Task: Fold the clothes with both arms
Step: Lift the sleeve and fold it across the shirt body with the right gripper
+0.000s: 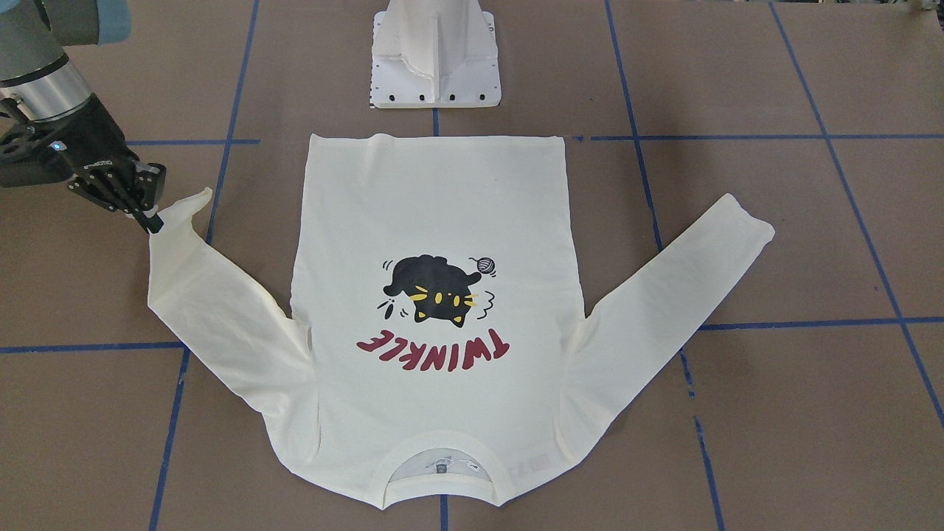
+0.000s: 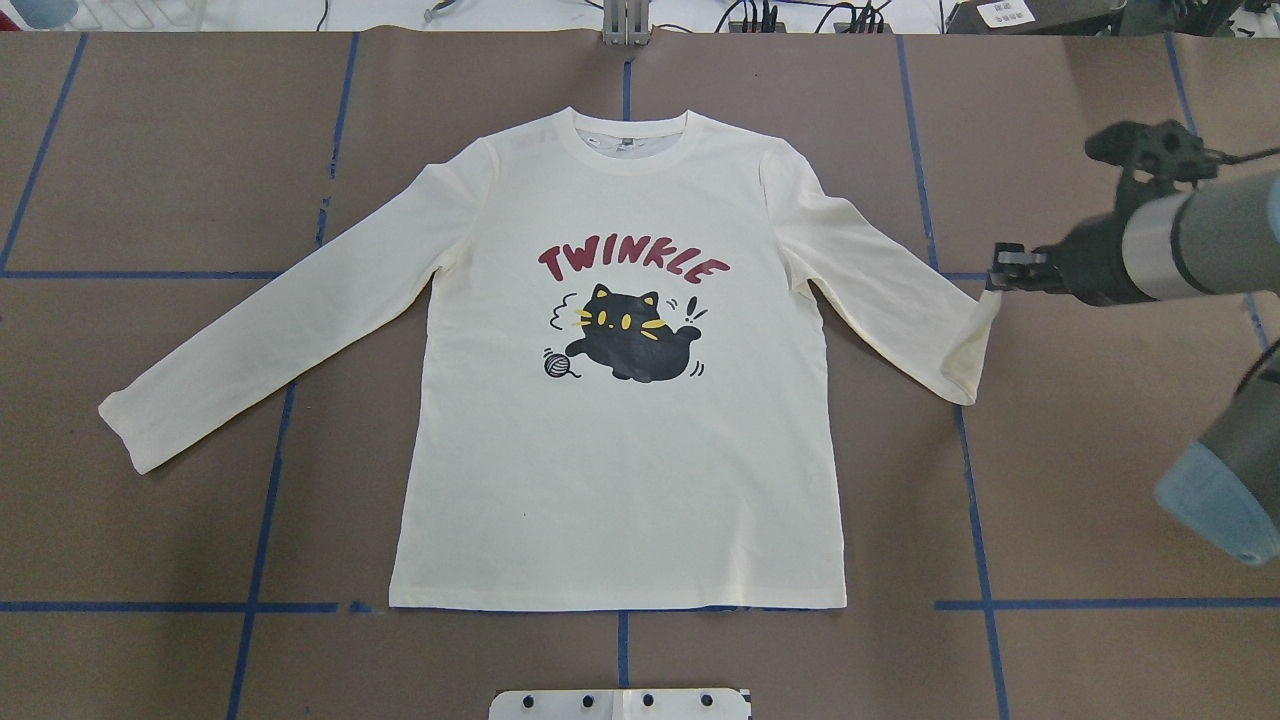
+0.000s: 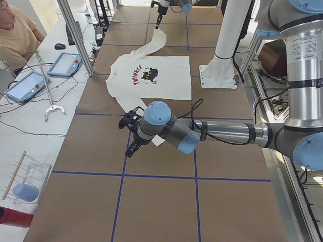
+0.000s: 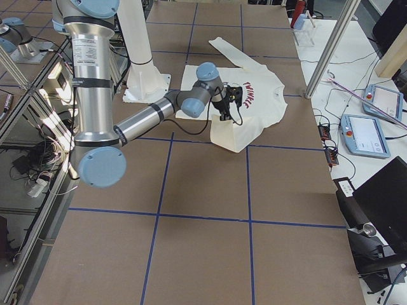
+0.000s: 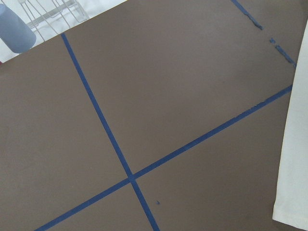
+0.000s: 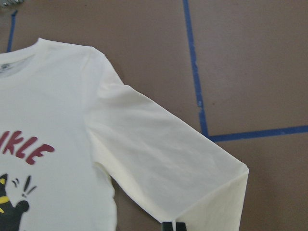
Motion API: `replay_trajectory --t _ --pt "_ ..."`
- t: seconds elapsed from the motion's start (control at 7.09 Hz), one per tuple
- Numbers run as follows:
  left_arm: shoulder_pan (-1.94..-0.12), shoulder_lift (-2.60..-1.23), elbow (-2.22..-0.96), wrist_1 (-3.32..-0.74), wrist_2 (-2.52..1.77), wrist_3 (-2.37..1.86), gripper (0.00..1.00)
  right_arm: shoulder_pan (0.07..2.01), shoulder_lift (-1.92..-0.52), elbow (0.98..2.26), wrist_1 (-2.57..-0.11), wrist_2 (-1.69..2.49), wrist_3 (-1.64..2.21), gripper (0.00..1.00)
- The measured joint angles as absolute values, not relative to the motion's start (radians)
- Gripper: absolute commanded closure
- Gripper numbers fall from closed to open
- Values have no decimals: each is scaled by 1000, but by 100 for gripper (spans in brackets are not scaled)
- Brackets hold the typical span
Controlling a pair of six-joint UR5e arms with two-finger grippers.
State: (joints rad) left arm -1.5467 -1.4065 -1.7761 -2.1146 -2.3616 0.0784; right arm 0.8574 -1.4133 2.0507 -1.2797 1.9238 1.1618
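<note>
Though flat otherwise — shirt cuff (image 1: 181,210) in right pincer (image 1: 151,223).

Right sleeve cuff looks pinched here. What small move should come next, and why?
Probably the right tool should carry the cuff inward across the shirt: it pinches the lifted cuff, the sleeve end bends over, and the body lies flat, print up.

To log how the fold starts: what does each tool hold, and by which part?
The right tool pinches the shirt by its sleeve cuff. The left tool holds nothing.
</note>
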Motion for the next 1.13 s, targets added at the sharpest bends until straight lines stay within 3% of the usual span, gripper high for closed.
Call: replay_trajectory --t 0.28,0.56,0.99,1.13 --pt "-1551 -1390 -1805 -2111 -2361 77 0 854 -1040 1985 -1589 1919 1179 100" --pt "-1554 -1380 -1816 -2109 -2360 74 0 835 -783 1848 -1655 1909 1211 100" --pt "-1555 -1373 -1818 -2108 -2359 73 0 623 -530 1449 -1507 1618 1370 100" --pt "-1556 -1372 -1817 -2108 -2359 73 0 549 -465 1271 -1384 1499 1454 12"
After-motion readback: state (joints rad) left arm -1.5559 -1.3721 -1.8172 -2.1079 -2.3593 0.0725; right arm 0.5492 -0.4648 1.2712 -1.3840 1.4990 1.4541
